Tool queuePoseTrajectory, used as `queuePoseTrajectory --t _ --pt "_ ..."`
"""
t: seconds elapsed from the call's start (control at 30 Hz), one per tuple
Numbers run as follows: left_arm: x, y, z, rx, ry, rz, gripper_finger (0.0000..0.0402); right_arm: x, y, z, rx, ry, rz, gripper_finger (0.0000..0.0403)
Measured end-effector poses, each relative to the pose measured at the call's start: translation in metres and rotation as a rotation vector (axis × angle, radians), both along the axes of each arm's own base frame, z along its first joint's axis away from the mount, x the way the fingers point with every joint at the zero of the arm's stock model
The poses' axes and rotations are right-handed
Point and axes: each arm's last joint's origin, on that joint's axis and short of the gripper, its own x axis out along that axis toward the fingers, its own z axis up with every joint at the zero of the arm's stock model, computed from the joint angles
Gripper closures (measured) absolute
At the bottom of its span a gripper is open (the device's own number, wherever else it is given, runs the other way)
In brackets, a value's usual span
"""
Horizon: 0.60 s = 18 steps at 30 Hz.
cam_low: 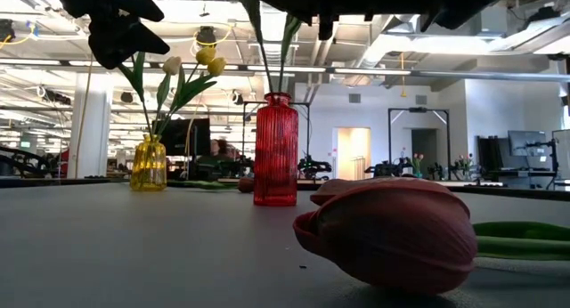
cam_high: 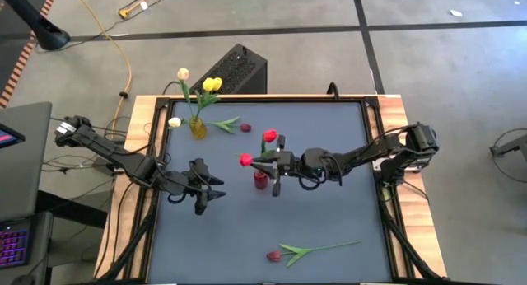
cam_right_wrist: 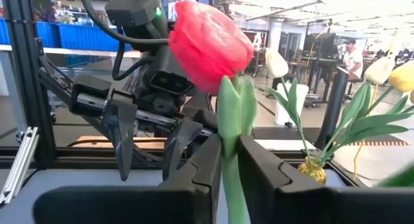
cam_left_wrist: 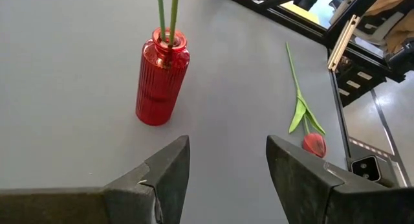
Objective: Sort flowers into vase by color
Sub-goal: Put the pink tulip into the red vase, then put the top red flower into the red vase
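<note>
A red vase (cam_high: 261, 180) stands mid-table with two red flowers (cam_high: 269, 136) (cam_high: 245, 160); their stems go down into its neck (cam_left_wrist: 167, 37). My right gripper (cam_high: 277, 163) is level above the vase, shut on one red flower (cam_right_wrist: 208, 43). My left gripper (cam_left_wrist: 226, 164) hovers open to the vase's left, holding nothing. A yellow vase (cam_high: 198, 127) at the far left holds yellow and white flowers. A dark red flower (cam_high: 276, 255) lies on the table near the front edge. Another flower (cam_high: 245, 128) lies beside the yellow vase. My right gripper pinches the red flower's green stem and leaf (cam_right_wrist: 230, 130) between its two fingers, a little below the head. The fingers come level from the table's right side and lie across the stem. The flower stands upright with its lower stem in the red vase.
The loose flower's long stem (cam_high: 329, 247) reaches toward the table's right. A black box (cam_high: 239, 69) stands beyond the far edge. The table has a raised frame (cam_high: 387, 153) along its sides.
</note>
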Motion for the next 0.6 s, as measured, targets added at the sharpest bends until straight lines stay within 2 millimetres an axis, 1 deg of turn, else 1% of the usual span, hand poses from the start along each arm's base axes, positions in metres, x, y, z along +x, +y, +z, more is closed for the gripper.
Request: queuePoseTrajectory --t 0.17,0.3,0.5,0.6 --pt "0.000 0.000 0.000 -0.004 0.002 -0.007 0.0210 -0.002 0.000 0.001 0.042 0.023 0.004 0.0293" --pt "0.000 -0.001 0.000 -0.011 0.004 -0.018 0.0210 -0.009 -0.001 0.003 0.033 0.121 0.002 0.0255" --pt "0.000 -0.001 0.000 -0.019 0.004 -0.013 0.0210 -0.029 -0.002 0.018 0.020 0.225 0.007 0.0196" --pt "0.000 -0.001 0.000 -0.028 0.004 -0.008 0.0210 -0.039 -0.001 0.029 0.018 0.231 0.020 0.0178"
